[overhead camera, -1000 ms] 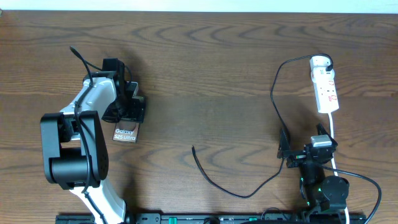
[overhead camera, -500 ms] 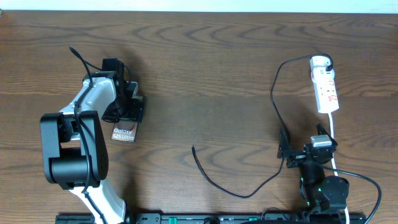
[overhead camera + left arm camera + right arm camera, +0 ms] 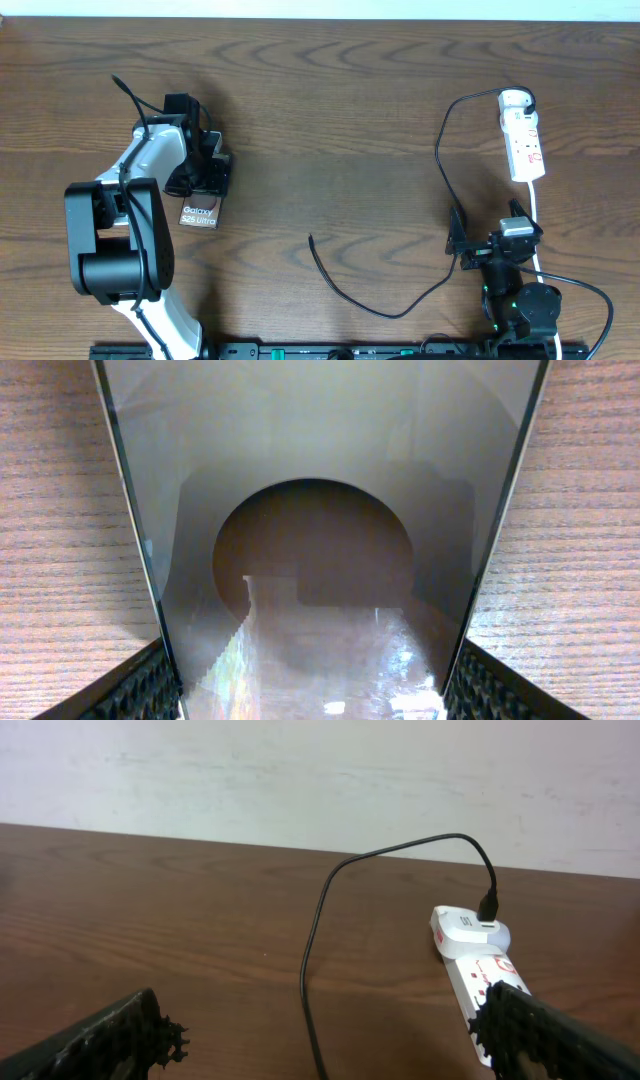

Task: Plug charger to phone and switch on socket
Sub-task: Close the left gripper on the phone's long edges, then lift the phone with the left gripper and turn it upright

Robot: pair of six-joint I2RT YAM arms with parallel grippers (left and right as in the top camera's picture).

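Observation:
The phone (image 3: 200,213), dark with white "Galaxy" lettering, lies flat at the left. My left gripper (image 3: 208,185) is shut on its far end. In the left wrist view the glossy phone (image 3: 320,510) fills the space between both ribbed fingers (image 3: 130,695). The white socket strip (image 3: 522,135) lies at the far right. The charger's black plug head (image 3: 527,100) sits in its far end. The thin black cable (image 3: 400,312) loops down to a loose tip (image 3: 311,238) mid-table. My right gripper (image 3: 488,235) is open and empty, raised at the front right, with the cable (image 3: 312,950) running between its jaws and the socket (image 3: 470,965) ahead on the right.
The strip's thicker white cord (image 3: 535,215) runs toward the front beside my right gripper. A pale wall (image 3: 320,780) stands behind the table's far edge. The left arm's body (image 3: 115,240) stands over the front left of the wooden table (image 3: 330,120).
The phone in my left gripper has shifted very slightly. The right arm, cable and socket have not moved.

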